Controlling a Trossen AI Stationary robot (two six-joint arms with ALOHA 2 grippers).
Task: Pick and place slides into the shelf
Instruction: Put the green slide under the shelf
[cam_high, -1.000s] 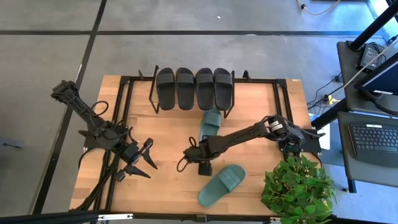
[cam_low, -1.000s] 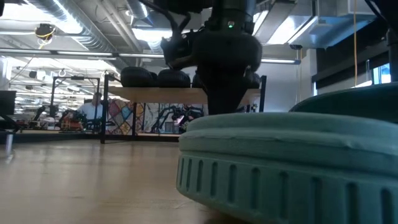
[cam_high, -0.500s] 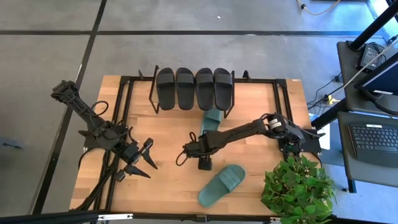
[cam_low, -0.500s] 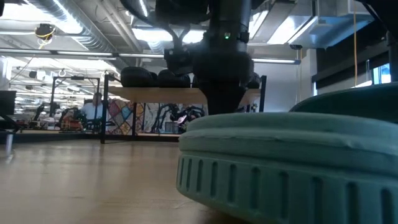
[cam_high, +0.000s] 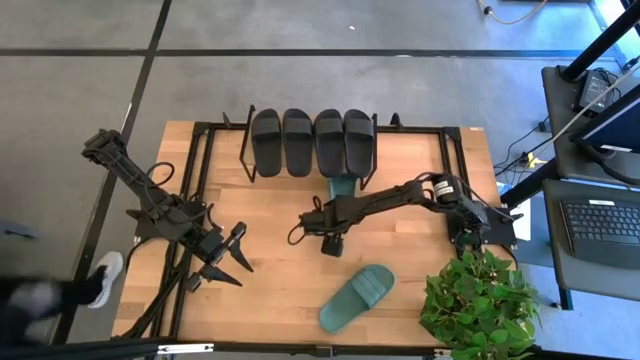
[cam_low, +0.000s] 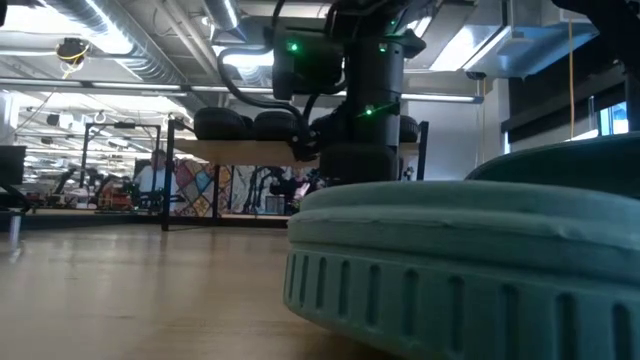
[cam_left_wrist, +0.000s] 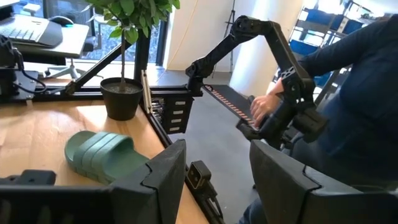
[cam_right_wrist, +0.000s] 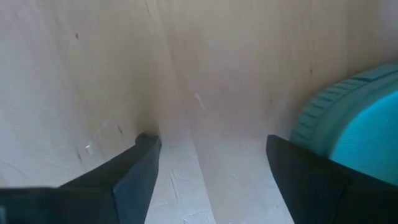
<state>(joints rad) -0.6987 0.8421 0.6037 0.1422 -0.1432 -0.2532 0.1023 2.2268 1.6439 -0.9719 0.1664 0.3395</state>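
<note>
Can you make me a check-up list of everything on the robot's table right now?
Surface: wooden table, bare wood in the middle.
Job's things: four black slides in a row on the shelf; one green slide half tucked under them; another green slide loose near the front edge.
Clutter: potted plant at the front right corner.
Grippers: right pincer open, low over the wood beside the tucked slide; left pincer open, waiting at the left side.
Cables: wires along both arms; cords on the floor at the right.
Surroundings: person's shoe left of the table; desk with keyboard at the right.
</note>
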